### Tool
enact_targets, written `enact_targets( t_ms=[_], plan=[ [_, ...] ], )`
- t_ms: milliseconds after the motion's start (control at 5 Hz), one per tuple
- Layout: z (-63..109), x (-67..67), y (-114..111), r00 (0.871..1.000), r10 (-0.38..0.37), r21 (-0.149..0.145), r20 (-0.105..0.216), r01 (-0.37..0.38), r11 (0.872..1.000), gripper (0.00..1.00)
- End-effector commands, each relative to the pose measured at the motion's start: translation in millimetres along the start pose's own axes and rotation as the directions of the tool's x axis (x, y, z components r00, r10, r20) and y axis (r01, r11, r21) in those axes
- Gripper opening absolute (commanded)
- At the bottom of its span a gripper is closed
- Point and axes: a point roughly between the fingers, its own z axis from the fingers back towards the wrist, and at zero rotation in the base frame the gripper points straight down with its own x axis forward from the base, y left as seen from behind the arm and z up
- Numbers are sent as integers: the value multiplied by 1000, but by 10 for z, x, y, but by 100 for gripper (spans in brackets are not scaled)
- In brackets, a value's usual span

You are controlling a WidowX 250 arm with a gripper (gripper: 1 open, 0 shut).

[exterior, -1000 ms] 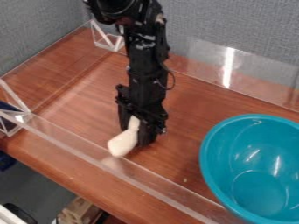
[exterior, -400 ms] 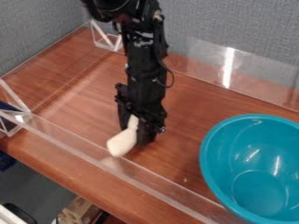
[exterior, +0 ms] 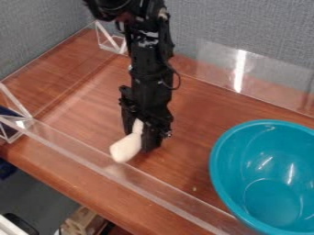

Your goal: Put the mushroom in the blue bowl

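Observation:
The mushroom (exterior: 127,147) is a small cream-white piece lying on the wooden table, near the front clear wall. My gripper (exterior: 142,139) points straight down over it, with the black fingers closed on the mushroom's upper end. The mushroom's lower end sticks out to the left of the fingers and still looks to rest on the table. The blue bowl (exterior: 267,174) is a large glossy teal bowl at the right, standing apart from the gripper with nothing inside.
A low clear plastic wall (exterior: 86,161) runs along the front edge, and another clear wall (exterior: 252,69) stands at the back right. A white bracket (exterior: 110,39) sits at the back left corner. The wooden table (exterior: 73,87) shows bare to the left.
The fingers have drawn slightly tighter on the mushroom. The arm has moved slightly up and to the left.

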Motion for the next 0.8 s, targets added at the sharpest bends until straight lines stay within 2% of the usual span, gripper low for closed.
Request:
enact_targets(
  t_ms=[0,600],
  plan=[
    [194,33,25,999,2,34,55,-4,999,0],
    [339,42,-4,998,9,57,61,-12,998,0]
  ],
)
